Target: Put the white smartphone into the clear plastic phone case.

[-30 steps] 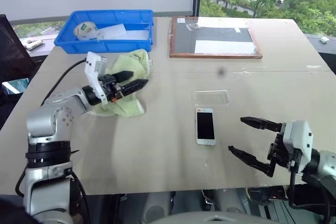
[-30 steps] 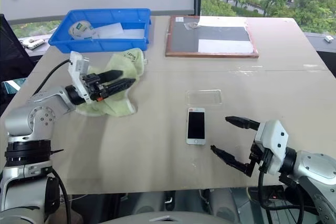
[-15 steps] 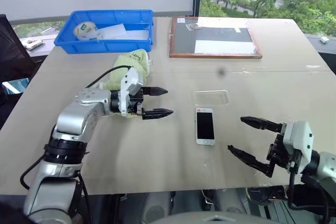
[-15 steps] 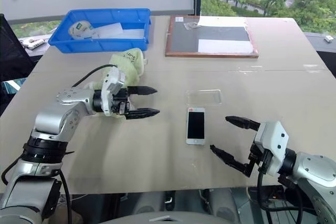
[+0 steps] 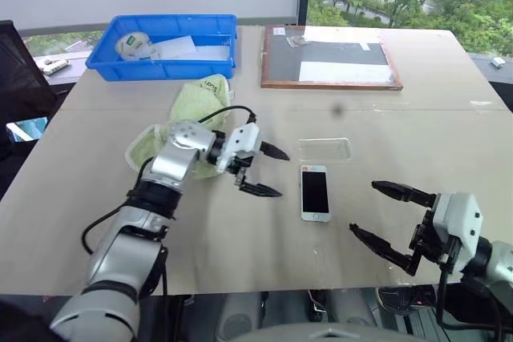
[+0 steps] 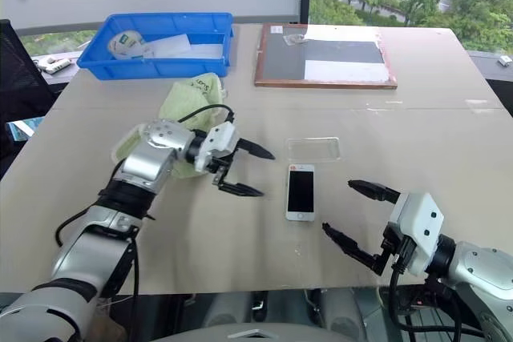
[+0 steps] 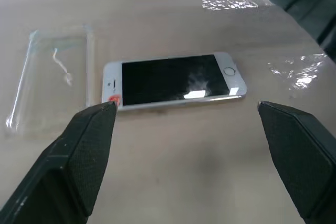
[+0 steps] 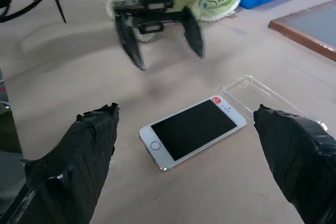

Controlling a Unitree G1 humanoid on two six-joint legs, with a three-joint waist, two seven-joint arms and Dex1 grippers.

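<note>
Grippers are both gaping wide, holding nothing: left gripper (image 5: 271, 171) is hovering beside the white smartphone (image 5: 315, 192), right gripper (image 5: 383, 219) nearby. Clear plastic phone case (image 5: 324, 149) is lying just beyond the phone.

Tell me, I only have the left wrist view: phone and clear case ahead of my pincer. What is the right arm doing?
Observer: The right pincer hangs open just right of the white smartphone with the black screen, touching nothing.
Operator: Is my left pincer holding anything?
Observer: No. The left pincer is open and empty, just left of the phone, not touching it.
Operator: What is behind my arm?
Observer: A crumpled light green cloth, and beyond it a blue plastic bin at the table's far edge.
Operator: Anything past the clear plastic phone case?
Observer: A wooden-framed dark board.
</note>
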